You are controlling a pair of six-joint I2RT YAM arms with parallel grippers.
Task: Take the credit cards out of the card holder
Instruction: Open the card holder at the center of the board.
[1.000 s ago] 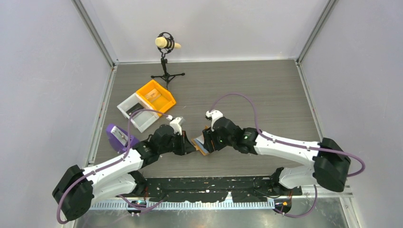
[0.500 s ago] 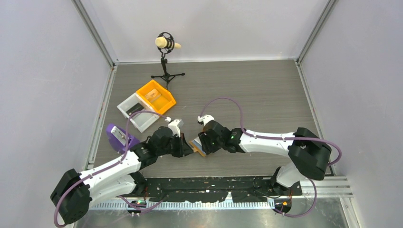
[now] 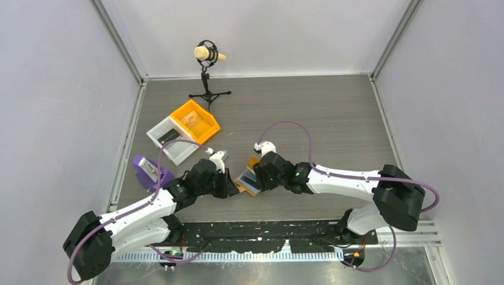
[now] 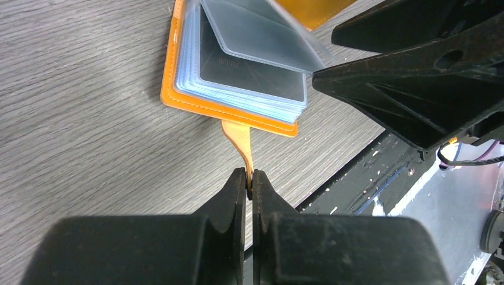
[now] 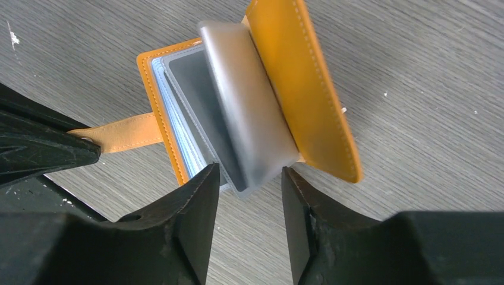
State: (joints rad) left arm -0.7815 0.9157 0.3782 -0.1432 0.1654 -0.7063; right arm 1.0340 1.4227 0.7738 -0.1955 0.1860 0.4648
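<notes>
While the card holder lies open on the bench, its strap is clamped in the left claw; the right claw is held apart about a lifted pocket leaf. A dark credit card is seen pocketed, its writing unreadable.

We look on a dark grey wood-grain surface boxed in by plain pale walls: one close behind the microphone stand, one to its left, one well off to its right. Metal frame posts rise on either side of the stand. The light is soft and even.
</notes>
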